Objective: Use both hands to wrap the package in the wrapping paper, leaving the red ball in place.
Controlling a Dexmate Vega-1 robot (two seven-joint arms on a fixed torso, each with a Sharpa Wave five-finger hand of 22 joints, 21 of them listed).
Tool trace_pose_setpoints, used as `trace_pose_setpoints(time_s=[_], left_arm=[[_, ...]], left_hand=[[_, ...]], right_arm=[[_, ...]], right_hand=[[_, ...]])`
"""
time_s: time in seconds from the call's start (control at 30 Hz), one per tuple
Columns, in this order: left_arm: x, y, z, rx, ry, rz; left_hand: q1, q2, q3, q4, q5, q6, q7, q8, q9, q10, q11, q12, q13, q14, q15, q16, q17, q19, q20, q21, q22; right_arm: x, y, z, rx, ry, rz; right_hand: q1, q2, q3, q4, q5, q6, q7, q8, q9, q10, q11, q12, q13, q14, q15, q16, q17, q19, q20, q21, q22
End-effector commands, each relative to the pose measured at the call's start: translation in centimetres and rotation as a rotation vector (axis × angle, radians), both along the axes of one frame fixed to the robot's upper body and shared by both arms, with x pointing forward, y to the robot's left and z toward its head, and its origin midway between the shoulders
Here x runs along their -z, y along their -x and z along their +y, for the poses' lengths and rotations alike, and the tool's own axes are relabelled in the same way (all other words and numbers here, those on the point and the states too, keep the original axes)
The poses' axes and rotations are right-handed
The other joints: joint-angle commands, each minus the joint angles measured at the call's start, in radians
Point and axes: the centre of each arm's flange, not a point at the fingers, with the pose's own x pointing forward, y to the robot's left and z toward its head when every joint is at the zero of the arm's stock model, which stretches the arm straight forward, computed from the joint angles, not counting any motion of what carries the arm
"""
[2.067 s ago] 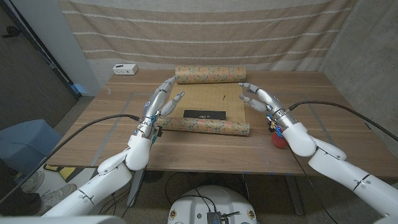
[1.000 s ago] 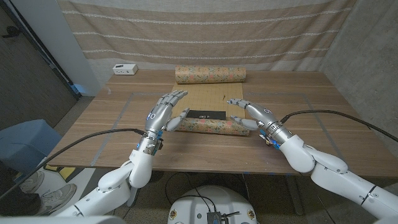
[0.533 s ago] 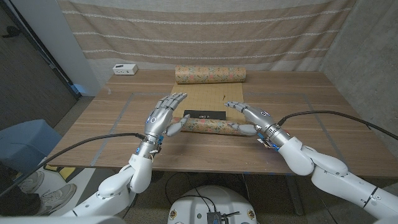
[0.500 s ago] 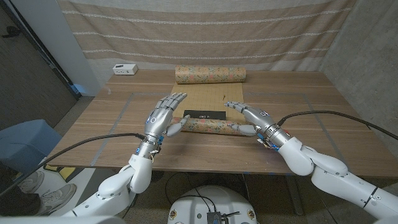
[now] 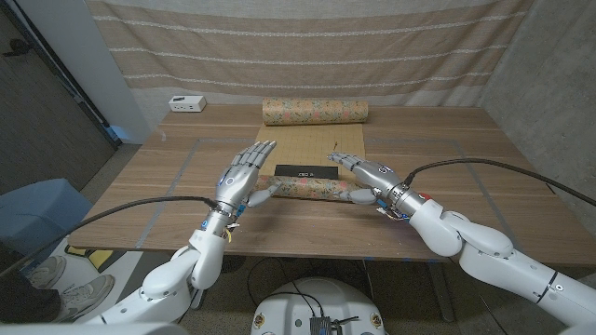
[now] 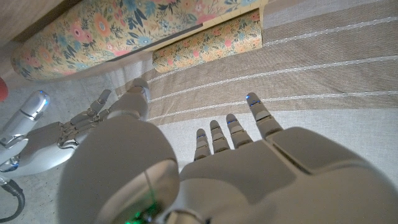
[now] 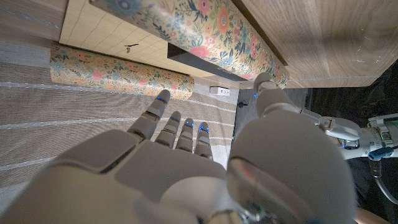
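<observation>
1. Head view: both hands, left hand (image 5: 244,172) and right hand (image 5: 365,174), fingers spread and gripping nothing, hover over the near floral paper roll (image 5: 312,190) beside the flat black package (image 5: 306,172) on the tan sheet.
2. Next, I judge, the roll must go over the package.
3. Since earlier, the roll has stayed in about the same place.

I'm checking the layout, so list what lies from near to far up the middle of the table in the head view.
Near rolled edge of the floral wrapping paper → black package → flat inner side of the paper → far paper roll.
</observation>
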Motion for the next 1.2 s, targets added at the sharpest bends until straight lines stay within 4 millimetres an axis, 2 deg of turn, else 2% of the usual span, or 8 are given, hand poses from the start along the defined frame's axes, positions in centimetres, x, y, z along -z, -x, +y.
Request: trace_pose_setpoints(time_s=[0.03,0.2,0.3,0.5,0.7,0.8,0.97,1.2], left_arm=[[-0.9,-1.1,0.9,-0.048,-0.042,0.080],[-1.4,-1.5,1.2,-0.058,-0.061,0.102],[-1.7,-1.8,1.3,-0.066,-0.075,0.118],[-2.1,-2.4,1.4,-0.076,-0.101,0.162],[-2.3,-2.9,1.1,-0.096,-0.132,0.217],[-2.3,-3.1,1.1,-0.100,-0.142,0.227],[-2.5,-3.5,1.1,-0.102,-0.156,0.245],[-2.7,-4.3,1.1,-0.095,-0.179,0.278]], left_hand=[[-0.001,-0.011,-0.011,0.003,0.008,-0.022,-0.004,-0.002,0.001,-0.020,-0.001,-0.005,0.002,-0.013,0.000,-0.001,0.002,-0.015,0.000,-0.007,0.001],[-0.004,-0.014,-0.020,0.006,0.009,-0.030,0.001,0.000,0.000,-0.031,0.002,-0.005,0.001,-0.023,0.009,-0.001,0.002,-0.020,0.005,-0.011,0.001],[-0.008,-0.017,-0.027,0.009,0.011,-0.030,-0.003,0.004,0.000,-0.031,-0.001,-0.002,0.001,-0.025,0.005,0.002,0.002,-0.019,0.002,-0.013,0.001],[-0.010,-0.020,-0.037,0.012,0.013,-0.045,0.002,0.002,0.000,-0.042,0.007,-0.002,0.000,-0.039,0.015,0.001,0.002,-0.025,0.004,-0.017,0.001],[-0.024,-0.046,-0.074,0.020,0.025,-0.139,0.016,-0.007,-0.002,-0.108,0.033,-0.009,-0.001,-0.098,0.029,-0.003,0.002,-0.060,0.007,-0.039,0.002],[-0.025,-0.051,-0.083,0.021,0.031,-0.163,0.021,-0.007,-0.002,-0.128,0.043,-0.010,-0.001,-0.115,0.036,-0.003,0.002,-0.069,0.011,-0.045,0.002],[-0.023,-0.051,-0.087,0.022,0.034,-0.167,0.021,-0.002,-0.003,-0.134,0.044,-0.008,0.000,-0.118,0.036,0.000,0.002,-0.069,0.008,-0.047,0.002],[-0.010,-0.047,-0.095,0.020,0.042,-0.148,0.023,0.013,-0.003,-0.105,0.037,0.011,-0.001,-0.079,0.025,0.016,0.001,-0.046,0.008,-0.042,0.003]], right_arm=[[-1.1,-0.7,2.0,0.012,0.078,0.022],[-1.6,-1.1,2.4,0.022,0.103,0.044],[-1.7,-1.4,2.7,0.027,0.130,0.058],[-1.8,-1.9,3.6,0.032,0.179,0.084],[-1.8,-2.4,4.4,0.045,0.213,0.104],[-1.8,-2.6,4.7,0.042,0.220,0.095],[-2.0,-2.9,5.3,0.037,0.229,0.088],[-2.3,-3.6,5.9,0.040,0.257,0.083]], right_hand=[[-0.003,-0.004,-0.011,0.003,0.009,-0.025,0.007,-0.004,0.002,-0.019,0.019,-0.003,0.004,-0.021,0.011,-0.005,0.002,-0.010,-0.002,0.000,0.001],[-0.008,-0.004,-0.021,0.007,0.013,-0.045,0.008,-0.002,0.002,-0.047,0.053,-0.004,0.003,-0.032,0.023,-0.002,0.002,-0.014,-0.004,0.001,0.001],[-0.008,-0.004,-0.024,0.008,0.015,-0.046,0.010,0.000,0.002,-0.050,0.060,-0.003,0.003,-0.034,0.030,-0.002,0.002,-0.013,-0.009,0.003,0.001],[-0.010,-0.004,-0.029,0.009,0.016,-0.057,0.012,0.000,0.002,-0.058,0.058,-0.002,0.002,-0.041,0.033,-0.002,0.002,-0.017,-0.008,0.003,0.001],[-0.026,-0.007,-0.056,0.019,0.022,-0.121,0.023,-0.003,0.002,-0.121,0.069,-0.005,0.001,-0.087,0.059,-0.006,0.002,-0.053,0.005,-0.003,0.002],[-0.027,-0.007,-0.060,0.020,0.024,-0.130,0.025,-0.003,0.001,-0.132,0.073,-0.005,0.000,-0.096,0.061,-0.007,0.002,-0.059,0.008,-0.003,0.002],[-0.022,-0.005,-0.062,0.018,0.027,-0.132,0.023,0.001,0.001,-0.132,0.064,0.000,0.000,-0.102,0.057,-0.005,0.001,-0.063,0.008,-0.002,0.002],[-0.015,-0.002,-0.065,0.015,0.031,-0.125,0.020,0.008,0.001,-0.124,0.059,0.007,0.000,-0.103,0.057,-0.002,0.000,-0.064,0.008,0.000,0.002]])
